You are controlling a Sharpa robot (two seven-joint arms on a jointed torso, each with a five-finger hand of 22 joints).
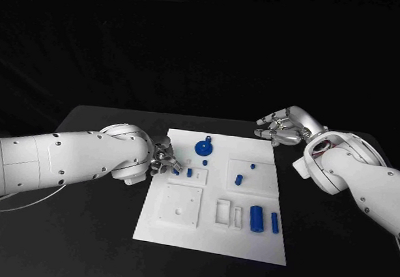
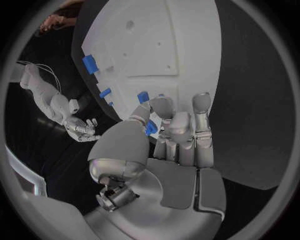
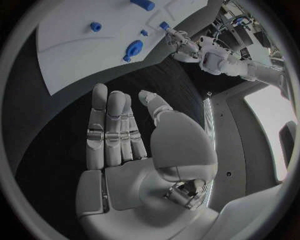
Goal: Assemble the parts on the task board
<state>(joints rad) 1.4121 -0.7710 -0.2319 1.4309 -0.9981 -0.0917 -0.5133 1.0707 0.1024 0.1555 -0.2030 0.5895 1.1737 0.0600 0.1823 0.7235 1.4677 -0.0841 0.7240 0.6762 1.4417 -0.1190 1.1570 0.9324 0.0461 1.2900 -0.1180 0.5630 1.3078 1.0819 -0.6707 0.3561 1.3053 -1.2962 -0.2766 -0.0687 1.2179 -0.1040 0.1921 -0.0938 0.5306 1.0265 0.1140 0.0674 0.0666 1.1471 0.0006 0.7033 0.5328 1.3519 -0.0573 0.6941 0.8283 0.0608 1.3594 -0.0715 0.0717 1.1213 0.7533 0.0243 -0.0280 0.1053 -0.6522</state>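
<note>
The white task board (image 1: pixel 212 234) lies mid-table. My left hand (image 1: pixel 164 157) hovers at the board's left edge and pinches a small blue part (image 2: pixel 150 128) between thumb and fingers. Another small blue part (image 1: pixel 190 173) sits on the board just beyond the fingertips. A round blue part (image 1: pixel 204 147) with a knob lies near the far edge. Two small blue pegs (image 1: pixel 239 178) stand in the right middle. Two blue cylinders (image 1: pixel 256 219) lie near the front right. My right hand (image 1: pixel 281 127) is only part open, fingers curled, off the board's far right corner above the table.
A raised white square block (image 1: pixel 180 205) and white upright slots (image 1: pixel 228 214) stand on the board's front half. The black table (image 1: pixel 88 233) stretches around the board on both sides. My left forearm (image 1: pixel 66 163) lies across the table's left side.
</note>
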